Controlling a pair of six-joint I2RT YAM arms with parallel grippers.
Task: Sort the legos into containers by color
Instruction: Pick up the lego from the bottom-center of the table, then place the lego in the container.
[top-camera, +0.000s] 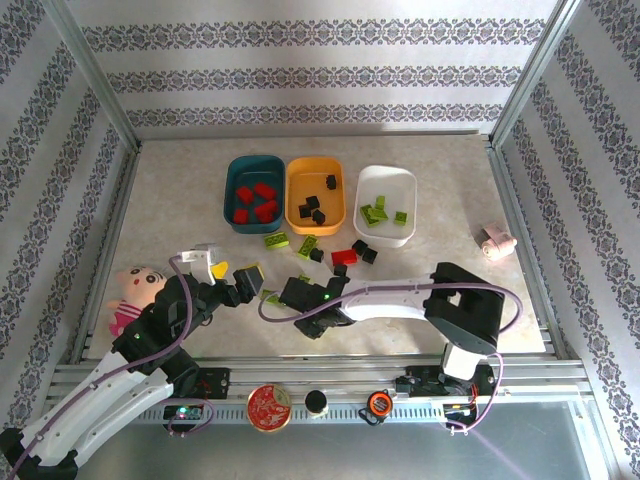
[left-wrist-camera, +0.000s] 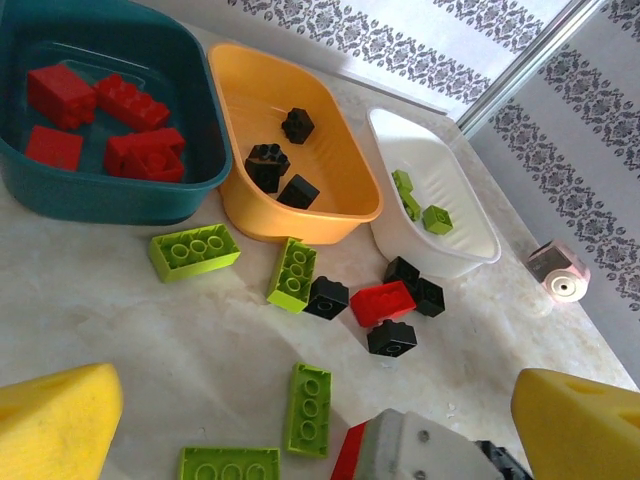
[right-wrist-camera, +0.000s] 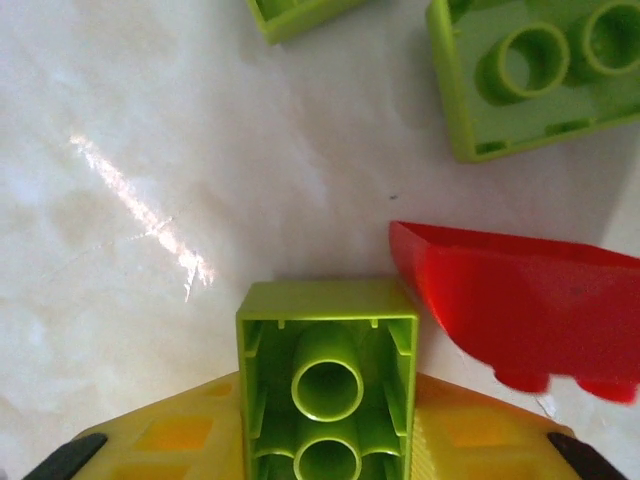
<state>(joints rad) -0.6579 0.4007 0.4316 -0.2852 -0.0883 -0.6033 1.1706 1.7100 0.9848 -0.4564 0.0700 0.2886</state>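
Three trays sit at the back of the table (top-camera: 170, 210), near its back edge: teal tray (top-camera: 232, 170) with red bricks (top-camera: 256, 201), orange tray (top-camera: 296, 200) with black, white tray (top-camera: 392, 180) with lime. Right gripper (top-camera: 303, 299) clamps a lime green brick (right-wrist-camera: 328, 380) beside a red brick (right-wrist-camera: 520, 310). Next, I judge: lift it over the loose bricks (top-camera: 345, 256) to the white tray. Left gripper (top-camera: 235, 276) gapes, empty.

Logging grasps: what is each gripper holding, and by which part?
Right gripper pinches a lime green brick by its opposite side walls, underside showing. Left gripper holds nothing.
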